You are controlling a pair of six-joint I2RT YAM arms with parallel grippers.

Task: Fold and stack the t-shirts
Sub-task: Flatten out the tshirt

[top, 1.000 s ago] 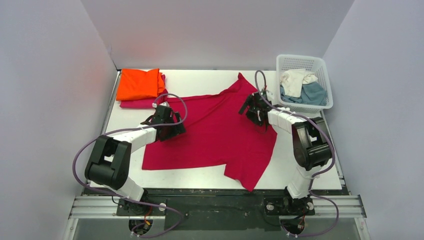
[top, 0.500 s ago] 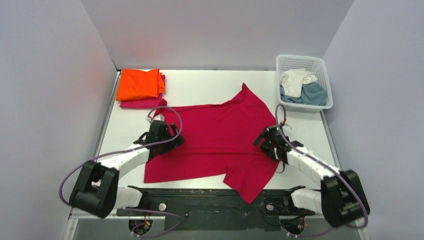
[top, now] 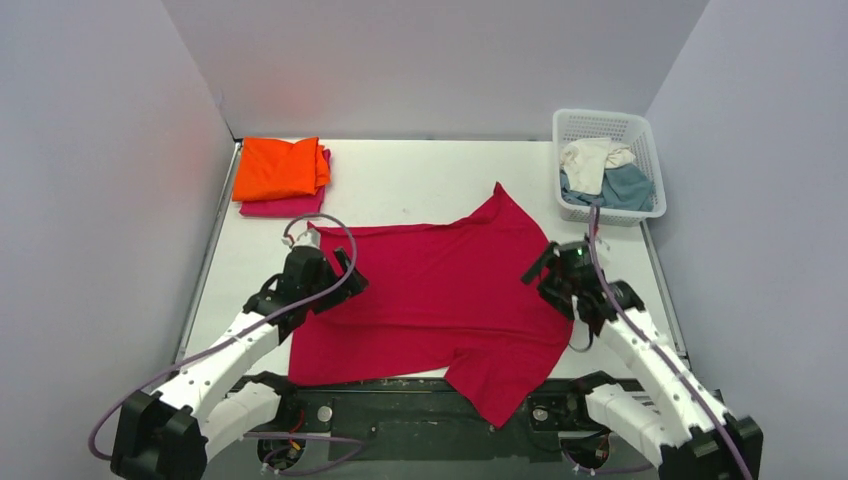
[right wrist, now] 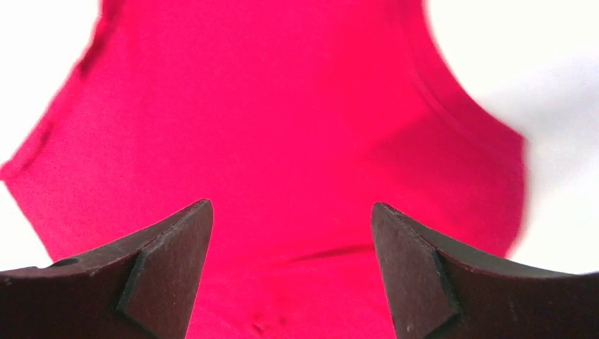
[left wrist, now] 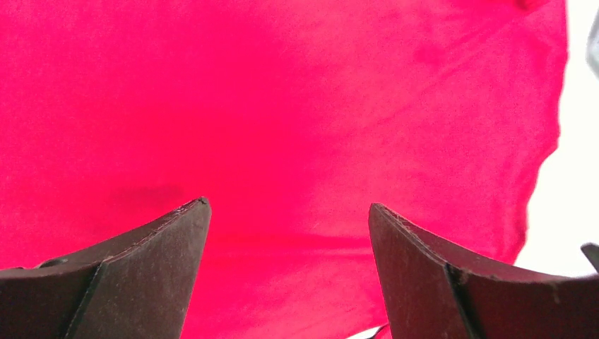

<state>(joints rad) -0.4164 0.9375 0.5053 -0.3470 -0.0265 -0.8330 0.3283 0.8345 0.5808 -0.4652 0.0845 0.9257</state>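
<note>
Crimson t-shirt [top: 430, 290] lies flat on the surface [top: 400, 180], one corner drooping over the near edge. My left claw [left wrist: 289, 205] and right claw [right wrist: 291, 203] hang spread above it, pinching nothing. It's light, limp cloth that probably bunches easily, so I'd pinch hems or seams.

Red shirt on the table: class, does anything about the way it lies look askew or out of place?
Yes. The red shirt lies flat but crooked on the table. One corner hangs past the near edge over the black rail, so it is not squared up for folding.
</note>
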